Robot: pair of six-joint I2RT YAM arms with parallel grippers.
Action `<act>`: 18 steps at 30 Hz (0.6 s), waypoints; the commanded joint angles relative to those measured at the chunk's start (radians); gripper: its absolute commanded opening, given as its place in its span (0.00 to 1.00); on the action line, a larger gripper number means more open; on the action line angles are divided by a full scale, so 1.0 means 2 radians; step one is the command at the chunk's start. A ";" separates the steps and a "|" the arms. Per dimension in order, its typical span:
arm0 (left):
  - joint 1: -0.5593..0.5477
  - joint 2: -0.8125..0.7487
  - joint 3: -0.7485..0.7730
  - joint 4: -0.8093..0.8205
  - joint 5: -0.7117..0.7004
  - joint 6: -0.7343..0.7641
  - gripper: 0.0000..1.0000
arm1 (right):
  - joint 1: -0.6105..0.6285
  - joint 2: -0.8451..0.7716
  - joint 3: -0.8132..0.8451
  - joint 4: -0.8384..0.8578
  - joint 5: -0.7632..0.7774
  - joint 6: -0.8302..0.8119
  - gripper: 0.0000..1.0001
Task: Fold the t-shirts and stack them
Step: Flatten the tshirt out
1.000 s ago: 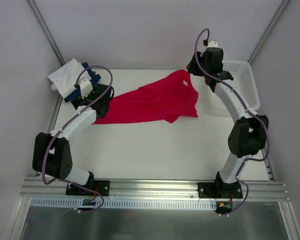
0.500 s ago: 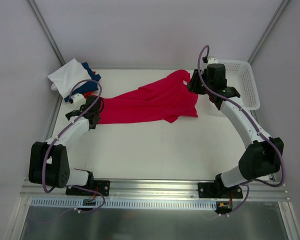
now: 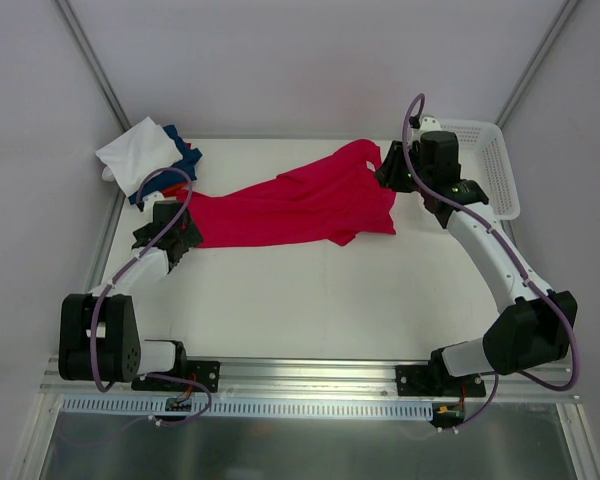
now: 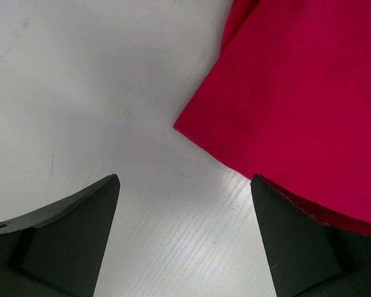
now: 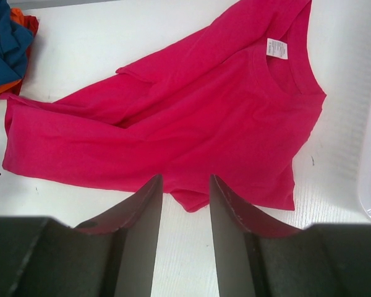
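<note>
One crimson t-shirt (image 3: 300,205) is seen laid out loosely, creased and not folded, across the far middle of the table (image 3: 300,300), with one white label (image 5: 276,47) shown inside its collar. Three folded t-shirts are counted in a pile at the far left corner: one white (image 3: 138,152), one dark blue (image 3: 185,152) and one orange (image 5: 0,90). One white lattice basket (image 3: 490,165) is set at the far right. The left gripper (image 4: 185,179) is held low at the crimson shirt's left hem corner, its two fingers spread wide over bare table. The right gripper (image 5: 185,176) is held above the collar end, its two fingers parted narrowly, nothing pinched.
</note>
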 commanded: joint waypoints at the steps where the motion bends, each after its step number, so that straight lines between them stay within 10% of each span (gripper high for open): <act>1: 0.008 -0.012 -0.008 0.071 0.074 0.045 0.88 | 0.003 -0.028 -0.004 0.005 -0.013 0.006 0.39; 18: 0.032 0.044 0.036 0.016 0.130 0.033 0.80 | 0.003 -0.052 -0.002 -0.001 -0.032 0.023 0.39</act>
